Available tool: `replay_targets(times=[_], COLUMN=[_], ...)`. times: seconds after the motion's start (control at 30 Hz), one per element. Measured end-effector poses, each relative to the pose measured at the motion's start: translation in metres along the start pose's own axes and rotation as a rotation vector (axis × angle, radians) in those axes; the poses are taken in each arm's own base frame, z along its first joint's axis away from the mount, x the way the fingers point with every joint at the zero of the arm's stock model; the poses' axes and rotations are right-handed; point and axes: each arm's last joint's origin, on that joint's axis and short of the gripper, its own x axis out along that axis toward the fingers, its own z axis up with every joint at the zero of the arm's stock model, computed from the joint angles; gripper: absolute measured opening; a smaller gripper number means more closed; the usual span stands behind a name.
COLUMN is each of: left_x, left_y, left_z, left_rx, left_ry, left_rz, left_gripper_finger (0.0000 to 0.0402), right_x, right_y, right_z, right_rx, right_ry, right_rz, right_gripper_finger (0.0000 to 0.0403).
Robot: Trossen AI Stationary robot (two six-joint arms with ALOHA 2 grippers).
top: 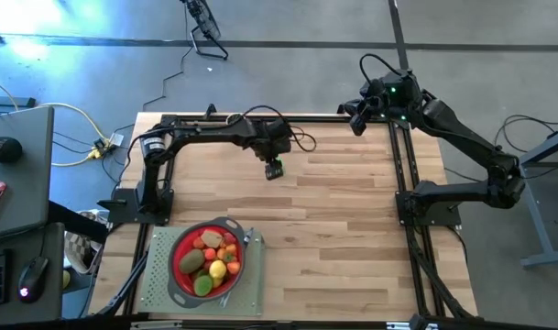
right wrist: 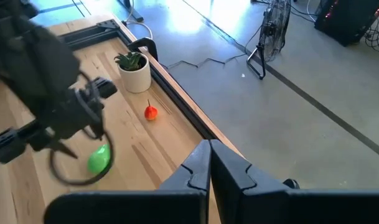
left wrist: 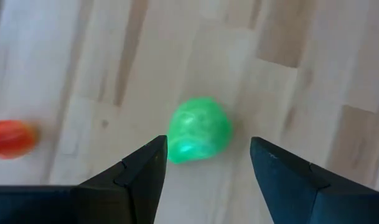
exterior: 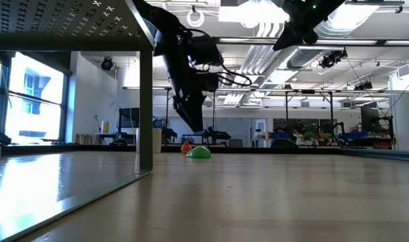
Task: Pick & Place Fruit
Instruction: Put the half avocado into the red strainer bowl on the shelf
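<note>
Overhead, bare wooden worktop (top: pixel 352 220) mid-right; left gripper (left wrist: pixel 205 163) fingers spread above green fruit (left wrist: pixel 198 129) near far edge, right gripper (right wrist: pixel 209 163) fingers pressed together.

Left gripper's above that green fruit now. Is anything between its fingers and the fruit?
Nothing visible. The left gripper is open over the green fruit, with bare wooden table around it. The orange-red fruit lies off to one side, clear of the fingers.
</note>
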Motion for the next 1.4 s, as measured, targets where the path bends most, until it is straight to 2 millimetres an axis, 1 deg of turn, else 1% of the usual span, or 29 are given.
replay_targets(times=[0.07, 0.13, 0.23, 0.57, 0.67, 0.9, 1.03, 1.13, 1.23, 1.33, 1.4], left_x=[0.0, -0.002, -0.002, -0.002, -0.002, -0.002, -0.002, -0.001, -0.001, 0.007, 0.017], left_y=[0.007, 0.013, 0.018, 0.02, 0.02, 0.02, 0.02, 0.02, 0.02, 0.02, 0.019], left_z=[-0.001, -0.002, -0.003, 0.002, 0.002, 0.002, 0.002, 0.005, 0.005, 0.003, -0.002], left_rx=[-0.023, -0.041, -0.079, -0.079, -0.098, -0.099, -0.098, -0.095, -0.097, -0.13, -0.155], left_ry=[0.004, -0.003, -0.011, -0.055, -0.053, -0.053, -0.055, -0.078, -0.087, -0.057, -0.004], left_rz=[-0.014, -0.066, -0.115, -0.032, -0.032, -0.032, -0.04, -0.053, -0.054, -0.063, -0.084], left_gripper_finger=[0.0223, 0.0223, 0.0223, 0.0226, 0.0246, 0.0324, 0.0356, 0.0366, 0.0367, 0.0367, 0.0367], right_x=[0.0, 0.0, 0.0, 0.0, 0.0, 0.0, 0.0, 0.0, 0.0, 0.0, 0.0], right_y=[0.0, 0.0, 0.0, 0.0, 0.0, 0.0, 0.0, 0.0, 0.0, 0.0, 0.0], right_z=[0.0, 0.0, 0.0, 0.0, 0.0, 0.0, 0.0, 0.0, 0.0, 0.0, 0.0], right_rx=[-0.004, -0.014, -0.029, -0.051, -0.057, -0.057, -0.057, -0.057, -0.057, -0.057, -0.056], right_ry=[0.0, 0.0, 0.0, 0.0, 0.0, 0.0, 0.0, 0.001, 0.001, 0.001, 0.001], right_rz=[-0.003, -0.003, -0.003, -0.004, -0.004, -0.004, -0.004, -0.004, -0.004, -0.004, -0.004], right_gripper_finger=[0.0003, 0.0003, 0.0003, 0.0003, 0.0003, 0.0003, 0.0003, 0.0003, 0.0003, 0.0003, 0.0003])
